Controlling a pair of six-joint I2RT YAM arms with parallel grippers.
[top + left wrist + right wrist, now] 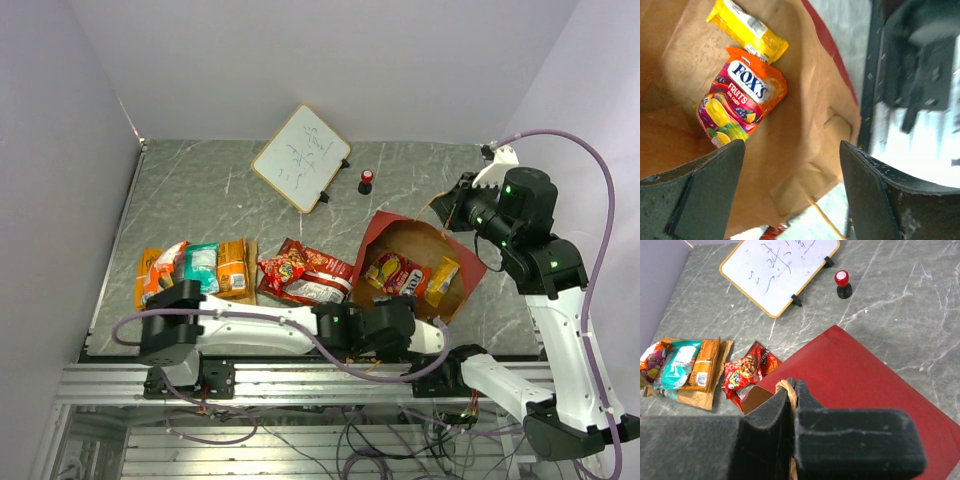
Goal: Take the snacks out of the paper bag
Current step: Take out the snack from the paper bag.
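- Red outside and brown kraft inside, the tall paper bag sat at the right of the grey marbled table, its mouth gaping toward the overhead camera.
- Orange-red foil fruit-candy packet and yellow crinkly packet: both lay inside the bag, touching end to end.
- Left gripper: fingers spread wide at the bag's mouth, nothing between them.
- Right gripper: pinched tight on the bag's thin twisted handle at the far right rim.
- Orange packet, teal packet and tan packet: lay side by side at the table's left, outside the bag.
- Two red crinkly packets: overlapped, just left of the bag.
- White wood-framed whiteboard and small red-capped object: stood at the far side, apart from the bag.
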